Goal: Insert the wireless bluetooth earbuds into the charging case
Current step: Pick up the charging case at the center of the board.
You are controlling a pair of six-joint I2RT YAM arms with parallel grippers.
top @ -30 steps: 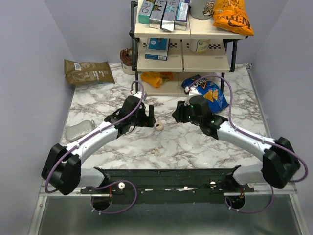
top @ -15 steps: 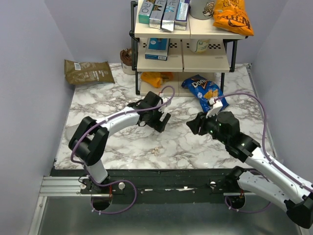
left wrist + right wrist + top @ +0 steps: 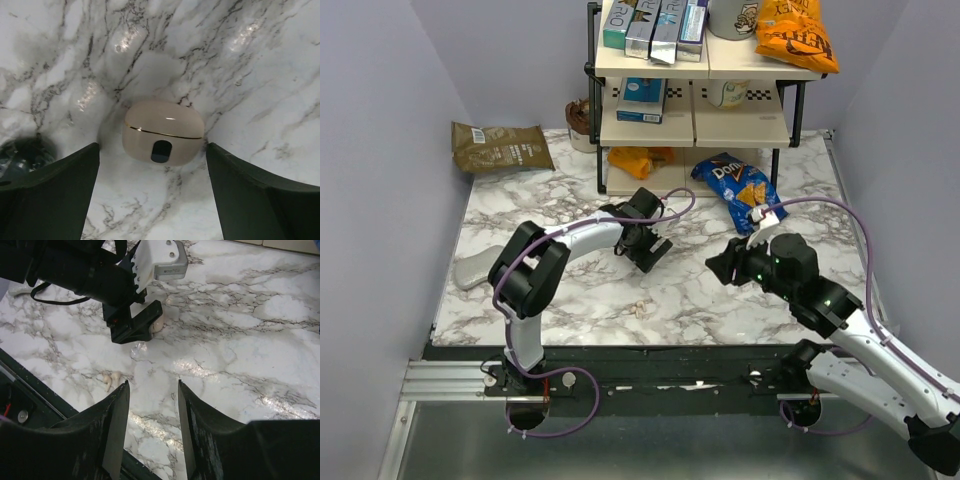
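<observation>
The charging case (image 3: 162, 137) is a pale beige-pink pebble with its lid shut, lying on the marble between the tips of my open left gripper (image 3: 152, 155); neither finger touches it. In the top view the left gripper (image 3: 648, 248) covers the case. In the right wrist view the case (image 3: 159, 325) peeks out beside the left gripper (image 3: 135, 327). The cream-white earbuds (image 3: 640, 308) lie together on the marble nearer the front edge, also seen in the right wrist view (image 3: 109, 379). My right gripper (image 3: 718, 268) (image 3: 152, 387) is open and empty, above the marble right of them. A dark glossy round thing (image 3: 22, 152) lies left of the case; I cannot tell what it is.
A shelf rack (image 3: 695, 110) with boxes and snack bags stands at the back. A blue chip bag (image 3: 735, 190) lies in front of it, a brown bag (image 3: 500, 145) at the back left, a grey object (image 3: 475, 270) at the left edge.
The left gripper has shifted a little to the right and now stands over the case. The right gripper has pulled back from the middle toward the right front.
</observation>
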